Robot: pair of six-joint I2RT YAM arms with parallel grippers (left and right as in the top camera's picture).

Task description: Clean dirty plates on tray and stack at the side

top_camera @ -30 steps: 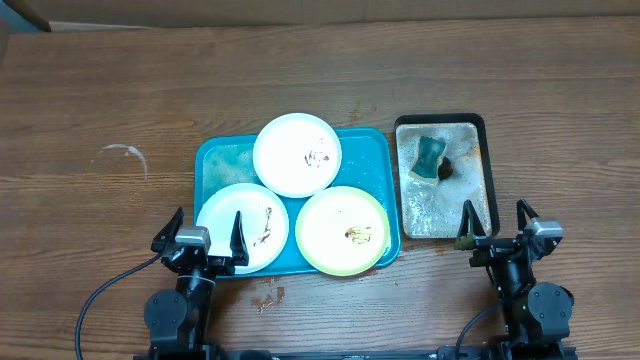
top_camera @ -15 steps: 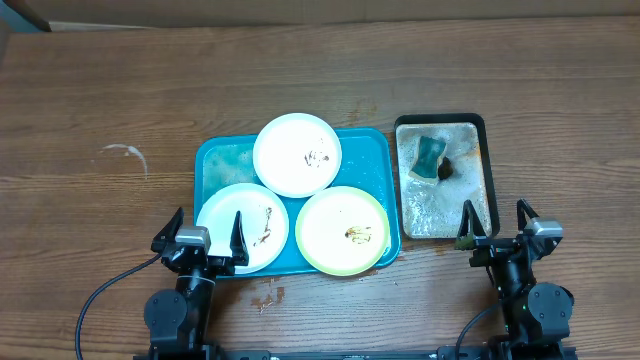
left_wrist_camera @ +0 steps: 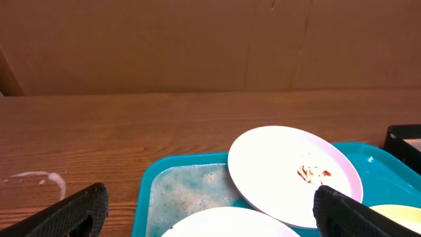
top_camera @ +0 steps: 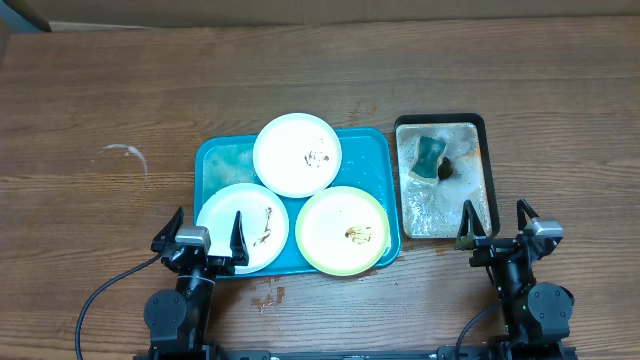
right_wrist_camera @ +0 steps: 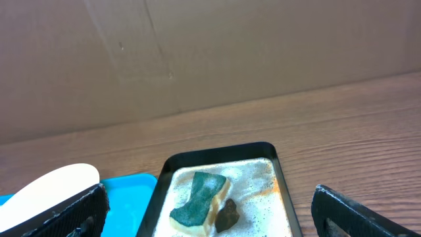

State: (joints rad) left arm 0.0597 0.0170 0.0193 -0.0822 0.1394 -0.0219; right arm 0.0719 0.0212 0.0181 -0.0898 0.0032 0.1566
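Wood-grain table [top_camera: 100, 90], cardboard backdrop.

Near edge, left: left gripper [top_camera: 207, 225], spread wide, empty, over near-left white plate [top_camera: 222, 212].

Teal tray [top_camera: 375, 150], foam in far-left corner. Carries three smeared plates, crowded rim to rim: second white plate [top_camera: 297, 153] at far rim, yellow-green plate [top_camera: 342, 230] near-right.

Just right: black tray [top_camera: 440, 118], suds, sponge [top_camera: 430, 155].

Right gripper [top_camera: 495, 215] wide, empty, at black tray's near edge.

Risks: wet rim slipping from shallow pinch; lifting one plate and dragging neighbours; sponge dripping across table.

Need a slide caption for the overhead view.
Three smeared plates on a teal tray, a sponge in a foamy black tray beside it, left tool and right tool open.
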